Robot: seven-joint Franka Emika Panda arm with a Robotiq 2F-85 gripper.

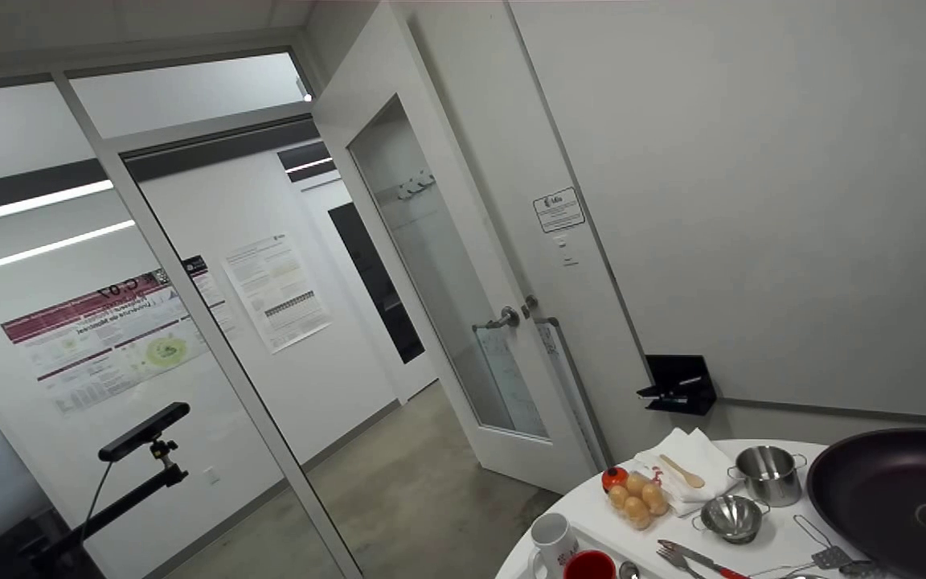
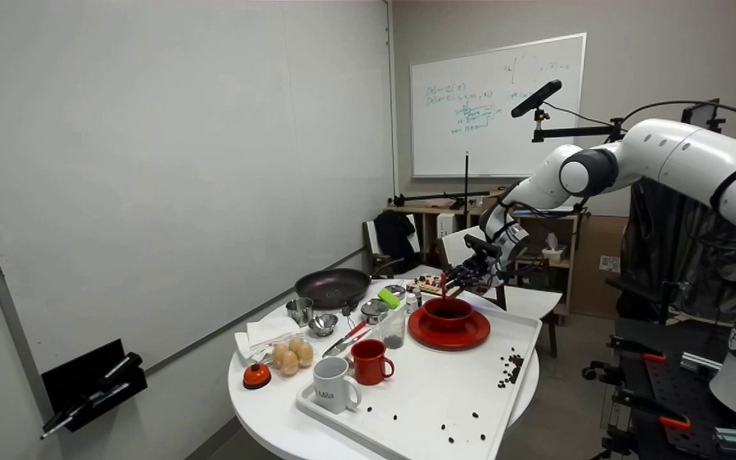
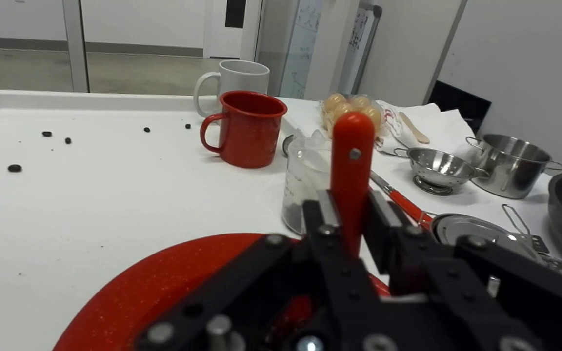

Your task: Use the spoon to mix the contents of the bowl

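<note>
The gripper (image 3: 354, 214) was clamped on the spoon (image 3: 353, 161), one jaw on each side of its red handle, with the handle's top end standing free above the grip. In an exterior view the handle rose about upright at the far side of the red bowl (image 2: 448, 321); its lower end was hidden, so whether it touched the contents could not be told. The bowl sat on a red plate (image 2: 419, 332) at the far end of the white tray (image 2: 432, 396) on the table (image 2: 250, 402). Its inside looked dark, and what it held could not be made out.

Stirring seemed to be the step in hand. The likeliest trouble was the bowl itself: nothing visible held it down, so a wide sweep against its wall might push it along or tip it. The narrow handle could also swivel in the grip if the lower end met resistance. Too brisk a stroke might fling contents over the rim, to join the dark bits (image 2: 517, 364) scattered near the tray's right edge. The clear beaker (image 2: 393, 332), just left of the plate, looked liable to be knocked by a swing that way.
</note>
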